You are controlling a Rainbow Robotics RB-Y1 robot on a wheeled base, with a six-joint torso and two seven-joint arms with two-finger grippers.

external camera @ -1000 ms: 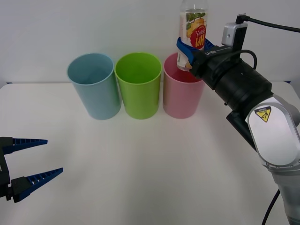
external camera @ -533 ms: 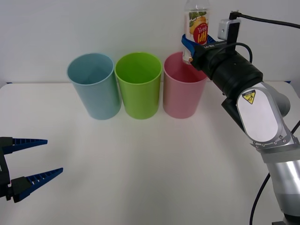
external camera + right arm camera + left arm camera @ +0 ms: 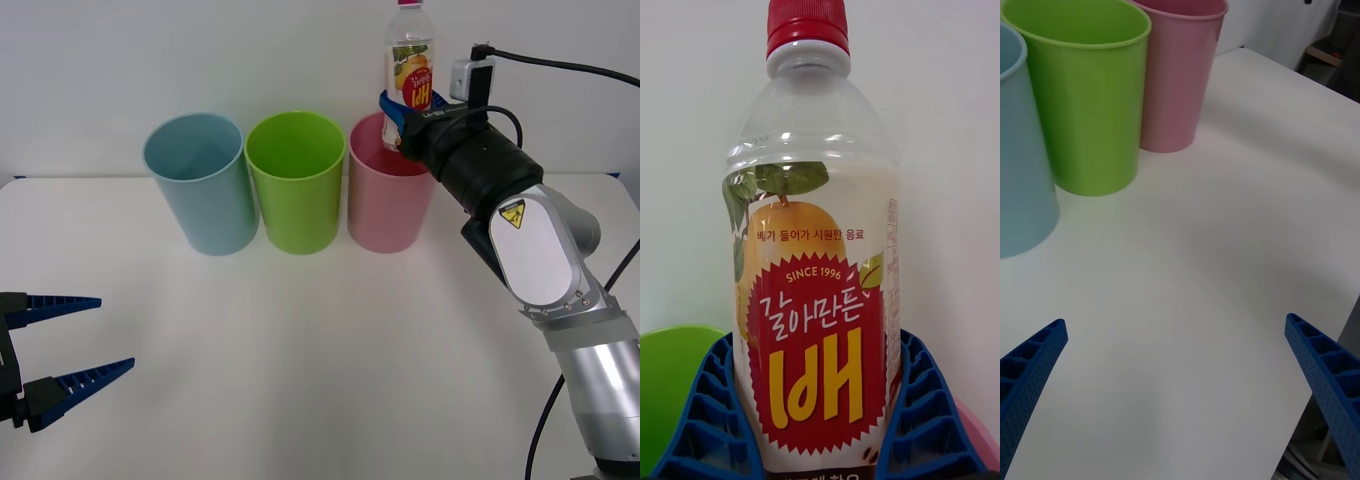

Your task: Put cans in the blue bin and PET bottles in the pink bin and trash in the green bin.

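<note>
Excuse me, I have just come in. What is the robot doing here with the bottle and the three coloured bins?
The right gripper is shut on the PET bottle, holding it upright by its lower half, above the far rim of the pink bin. The bottle is not inside yet. The green bin and the blue bin stand beside it in one row on the white table. The left gripper waits open, high above the table's near left, holding nothing.

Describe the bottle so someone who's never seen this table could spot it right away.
Three tall plastic bins stand in a row at the back of the white table. Over the pink bin, the one nearest the robot's right side, the right gripper holds the PET bottle upright. It is clear, with a red cap and a red-and-yellow fruit label.
</note>
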